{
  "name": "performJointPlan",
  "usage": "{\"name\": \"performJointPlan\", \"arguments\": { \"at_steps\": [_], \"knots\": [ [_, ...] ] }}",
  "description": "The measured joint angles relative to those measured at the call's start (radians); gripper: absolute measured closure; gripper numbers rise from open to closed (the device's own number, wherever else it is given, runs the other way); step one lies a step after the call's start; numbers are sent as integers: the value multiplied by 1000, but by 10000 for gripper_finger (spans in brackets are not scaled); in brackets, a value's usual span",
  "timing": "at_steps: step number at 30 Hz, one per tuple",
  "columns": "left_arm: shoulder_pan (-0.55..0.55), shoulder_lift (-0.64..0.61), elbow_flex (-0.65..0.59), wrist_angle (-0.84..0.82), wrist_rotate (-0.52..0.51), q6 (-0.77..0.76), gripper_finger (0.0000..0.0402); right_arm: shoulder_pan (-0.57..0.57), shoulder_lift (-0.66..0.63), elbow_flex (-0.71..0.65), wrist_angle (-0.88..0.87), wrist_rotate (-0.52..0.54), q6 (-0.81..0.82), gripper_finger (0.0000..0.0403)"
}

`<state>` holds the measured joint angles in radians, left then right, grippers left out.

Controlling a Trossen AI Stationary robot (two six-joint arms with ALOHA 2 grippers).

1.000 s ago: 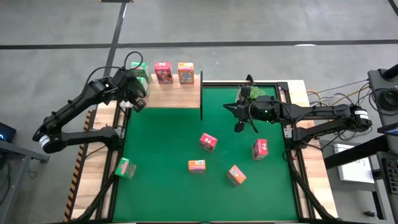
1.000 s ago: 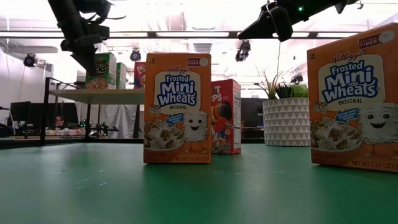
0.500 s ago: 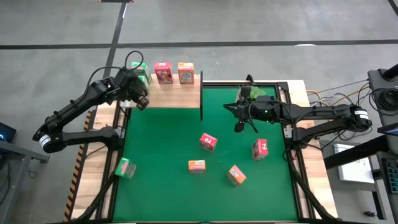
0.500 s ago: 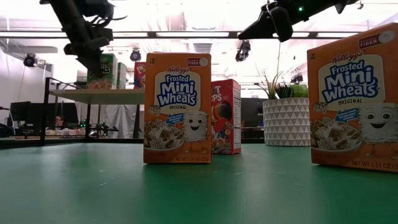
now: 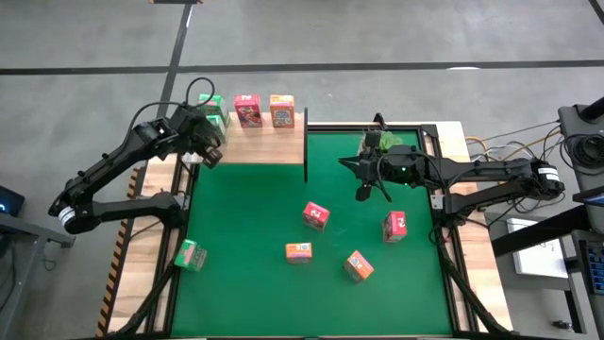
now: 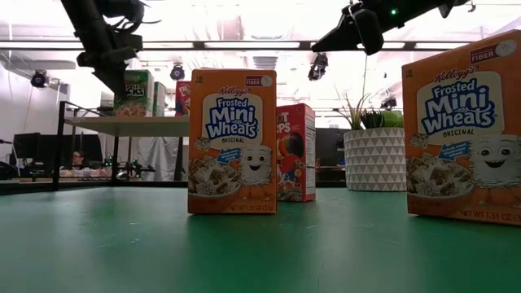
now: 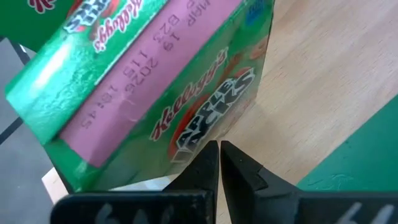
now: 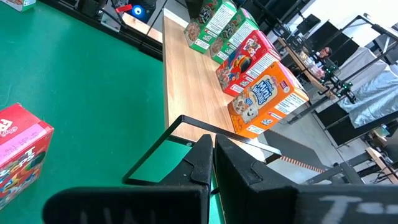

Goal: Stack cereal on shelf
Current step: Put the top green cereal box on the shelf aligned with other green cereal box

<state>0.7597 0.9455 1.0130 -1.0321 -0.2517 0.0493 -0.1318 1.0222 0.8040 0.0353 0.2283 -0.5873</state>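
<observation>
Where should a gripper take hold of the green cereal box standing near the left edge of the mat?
Judging by the high view, the green box stands upright, turned at an angle, clear of other boxes. Best come straight down with the left gripper and pinch across its two long edges, turning the wrist to match its angle.

You have four cereal boxes upright on the shelf: two green Apple Jacks boxes one behind the other at its left end, a pink box, then an orange Frosted Mini-Wheats box. Five boxes remain on the green tabletop, one green box near its left edge.
</observation>
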Motion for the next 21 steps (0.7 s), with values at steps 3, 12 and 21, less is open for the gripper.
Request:
{"name": "performJointPlan", "arguments": {
  "at_steps": [3,12,21],
  "knots": [
    [0,0,0,2,-4,2,402,0,0,0,0,0,0,394],
    [0,0,0,16,-21,34,402,0,0,0,0,0,1,394],
    [0,0,0,15,-53,58,402,0,0,0,0,0,2,394]
  ]
}}
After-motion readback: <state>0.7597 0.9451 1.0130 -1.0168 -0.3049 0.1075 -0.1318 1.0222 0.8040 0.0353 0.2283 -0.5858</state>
